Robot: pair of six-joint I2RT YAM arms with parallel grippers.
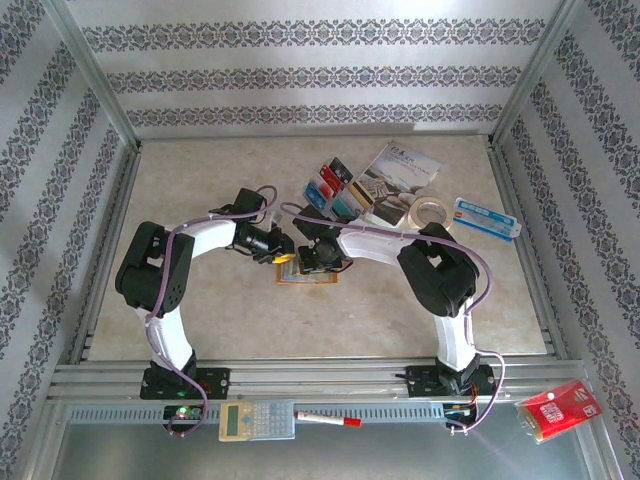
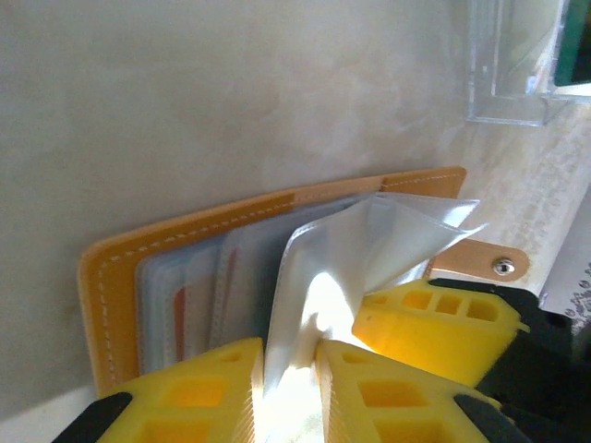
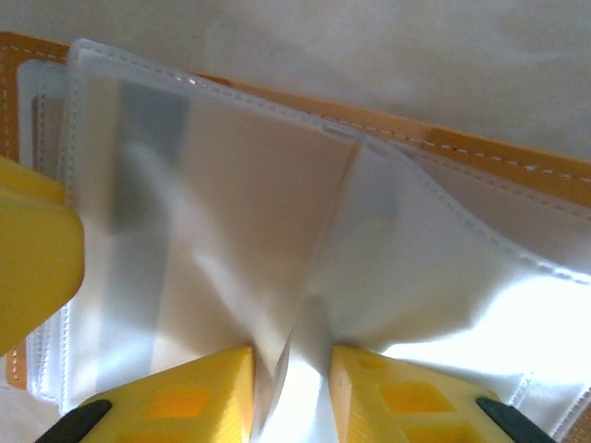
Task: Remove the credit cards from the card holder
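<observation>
Left tool [image 2: 291,369] and right tool [image 3: 294,369], jaws narrow, each pinch a clear sleeve [image 2: 369,240] of the card holder [image 2: 111,277]. I should pull apart gently, no tearing.

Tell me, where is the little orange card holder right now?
In the top view the card holder lies open mid-table, held by the left gripper and right gripper, just below the loose credit cards.

From high behind, the top camera overlooks the whole table [image 1: 200,180]; both wrist cameras closely share the card holder [image 2: 102,286].
</observation>
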